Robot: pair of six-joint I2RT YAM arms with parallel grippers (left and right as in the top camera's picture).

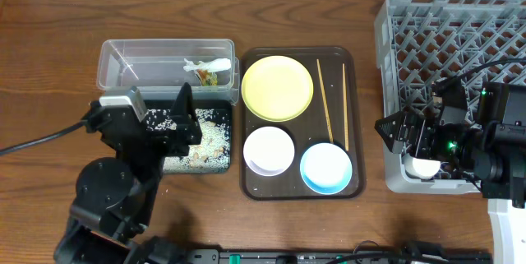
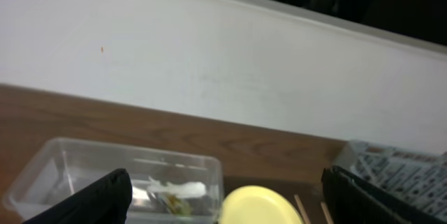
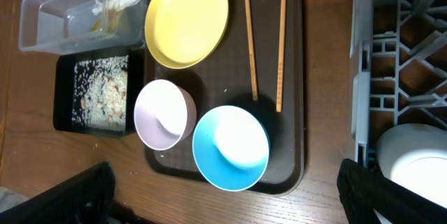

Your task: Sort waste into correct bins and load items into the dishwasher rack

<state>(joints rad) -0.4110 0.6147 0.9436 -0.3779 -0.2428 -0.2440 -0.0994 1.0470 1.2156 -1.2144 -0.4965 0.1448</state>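
The crumpled wrapper lies in the clear tub. Rice and scraps fill the black tray. The yellow plate, white-pinkish bowl, light-blue bowl and two chopsticks sit on the brown tray. The white cup stands in the grey rack at its front left corner. My left gripper hangs open and empty over the black tray. My right gripper is open and empty at the rack's left edge, above the cup.
The brown serving tray lies between the bins and the rack. In the left wrist view the tub, plate and a white wall show. Bare wooden table surrounds everything.
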